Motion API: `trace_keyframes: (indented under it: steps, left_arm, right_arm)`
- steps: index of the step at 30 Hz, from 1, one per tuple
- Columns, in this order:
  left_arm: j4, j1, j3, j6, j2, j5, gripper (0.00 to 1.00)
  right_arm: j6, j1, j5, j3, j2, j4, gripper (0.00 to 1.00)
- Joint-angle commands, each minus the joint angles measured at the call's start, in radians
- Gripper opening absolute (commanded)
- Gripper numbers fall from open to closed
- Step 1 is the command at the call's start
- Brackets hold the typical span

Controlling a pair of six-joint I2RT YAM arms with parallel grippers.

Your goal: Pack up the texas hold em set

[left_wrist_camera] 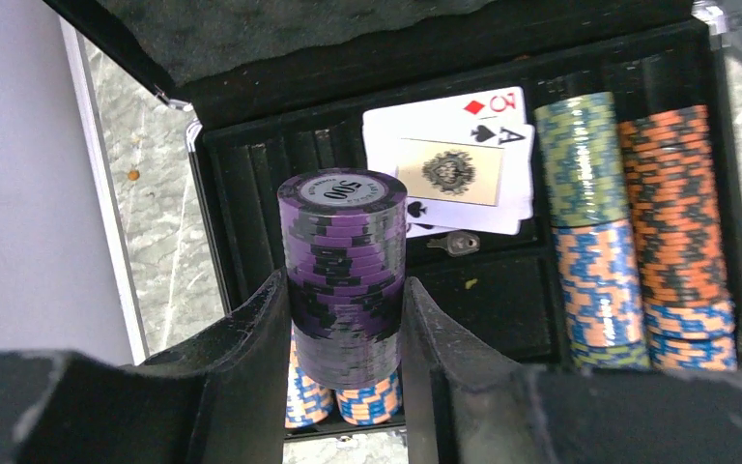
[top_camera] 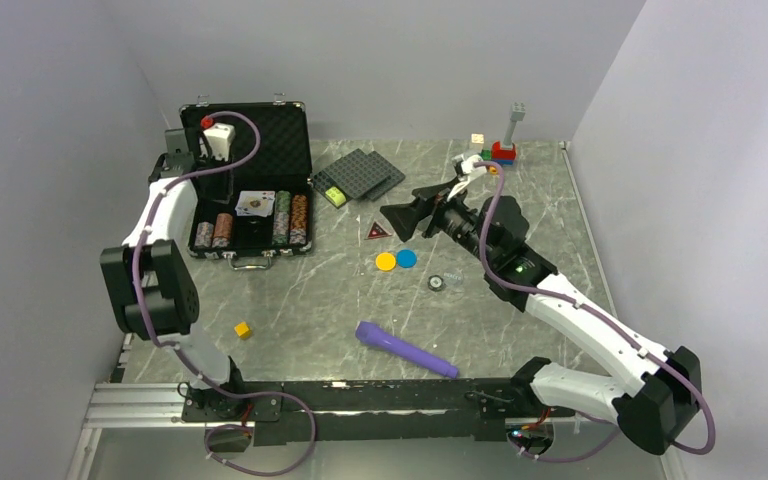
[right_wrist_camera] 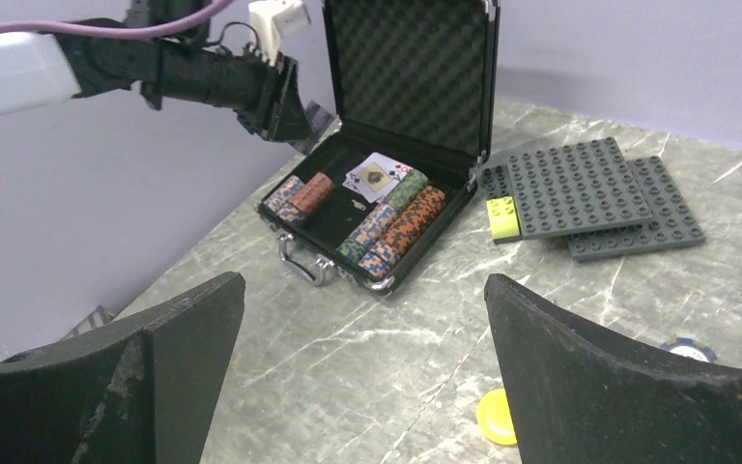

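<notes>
Nearest the left wrist camera, the left jaws are clamped on a purple chip stack (left_wrist_camera: 341, 261), one finger (left_wrist_camera: 251, 358) pressed to each side of it. The stack's long axis runs away from the camera, in line with the slots of the open case (left_wrist_camera: 196, 155) below. Directly under the held stack, orange-and-blue chips (left_wrist_camera: 343, 401) fill the near end of the left slots. The bare length of slot lies beyond them, toward the hinge, so judge the drop point there. You cannot tell whether the stack touches the case. Farther right in the case lie the playing cards (left_wrist_camera: 454, 164) and two full rows of chip stacks (left_wrist_camera: 638, 222).

Out on the desk (top_camera: 310, 300), the right jaws stand wide and hold nothing. They are near the dark red triangle (top_camera: 378, 231), the yellow disc (top_camera: 386, 262) and the blue disc (top_camera: 406, 258). Treat the right arm (top_camera: 580, 310) as the nearer one for these three. All lie well apart from the case, to its right.
</notes>
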State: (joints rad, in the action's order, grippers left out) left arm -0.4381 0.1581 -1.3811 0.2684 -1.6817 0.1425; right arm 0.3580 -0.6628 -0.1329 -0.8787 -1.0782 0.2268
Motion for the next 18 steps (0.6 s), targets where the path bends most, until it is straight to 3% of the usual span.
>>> trace_keyframes:
  steps: [1, 18]
  left_arm:
    - [-0.008, 0.041, -0.116, 0.039, -0.058, -0.003, 0.0]
    - [-0.082, 0.121, -0.219, 0.017, -0.242, 0.005, 0.0]
  right_arm:
    - [-0.044, -0.003, 0.015, 0.012, 0.035, 0.045, 1.0]
    - [-0.047, -0.002, -0.009, 0.009, 0.017, 0.055, 1.0]
